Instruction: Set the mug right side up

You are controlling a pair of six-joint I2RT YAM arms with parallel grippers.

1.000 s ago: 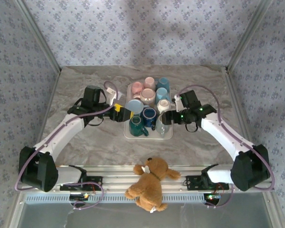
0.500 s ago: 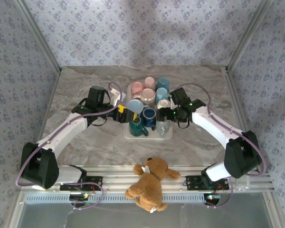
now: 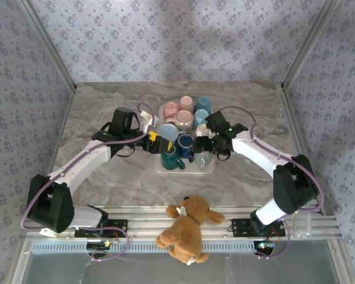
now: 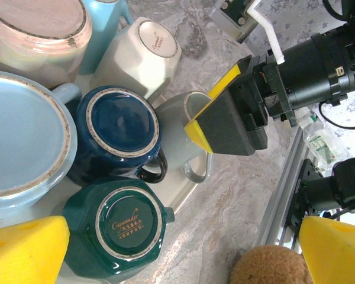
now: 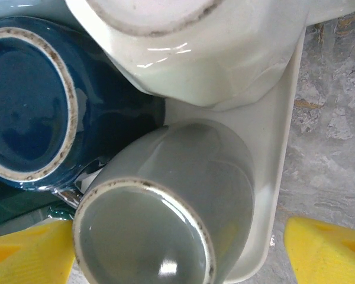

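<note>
Two grippers meet over a white tray (image 5: 278, 177) of mugs at the middle of the table (image 3: 106, 100). Most mugs stand mouth down with foot rings upward, among them a navy mug (image 5: 26, 100), a green mug (image 4: 115, 228) and a white mug (image 5: 195, 47). The grey mug (image 5: 183, 183) stands in the tray's near right corner, crowded against the navy and white mugs. It stands flat, mouth down like its neighbours, its foot ring turned toward the right wrist camera, and is probably the one to be righted. The right gripper (image 5: 177, 251) hangs just above it, jaws spread wide with a yellow pad on each side, holding nothing. Whether either pad touches the mug cannot be told. This straddle suits a grasp across the body, since the neighbours block other approaches. The left gripper (image 3: 158, 141) hovers fully open and empty above the green mug, clear of the work.
</note>
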